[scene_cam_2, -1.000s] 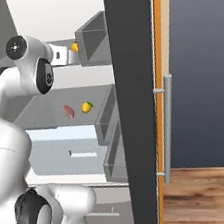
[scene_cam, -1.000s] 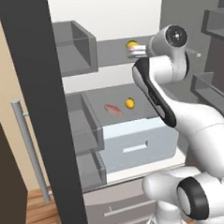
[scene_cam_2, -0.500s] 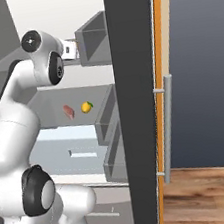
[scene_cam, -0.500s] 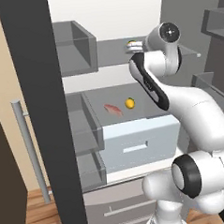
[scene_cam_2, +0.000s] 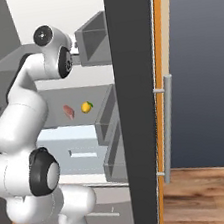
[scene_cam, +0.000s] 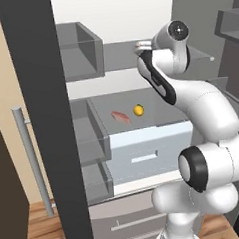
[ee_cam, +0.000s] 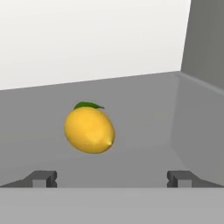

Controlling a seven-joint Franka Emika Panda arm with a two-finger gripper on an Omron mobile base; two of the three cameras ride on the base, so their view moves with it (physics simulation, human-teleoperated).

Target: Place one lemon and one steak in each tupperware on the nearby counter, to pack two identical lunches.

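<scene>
A yellow lemon [ee_cam: 89, 130] with a green leaf lies on a grey fridge shelf [ee_cam: 140, 100], just beyond my gripper [ee_cam: 113, 179] and a little left of its centre line. My gripper is open, its two fingertips [ee_cam: 43, 178] spread wide with nothing between them. In the left base view my hand [scene_cam: 143, 49] reaches into the upper shelf. One shelf lower lie a second lemon [scene_cam: 138, 110] [scene_cam_2: 86, 106] and a pink-red steak [scene_cam: 120, 116] [scene_cam_2: 69, 111], side by side. The tupperware and the counter are out of view.
The open fridge door [scene_cam: 39, 121] with grey bins [scene_cam: 79, 49] stands on the left, its long handle [scene_cam: 31, 157] outside. A pale blue drawer [scene_cam: 148, 145] sits under the lower shelf. A grey side wall [ee_cam: 203, 65] bounds the upper shelf on the right.
My hand has pushed further into the upper shelf toward the lemon, which it now covers in the left base view. The jaws stay open. The lower lemon and steak have not moved.
</scene>
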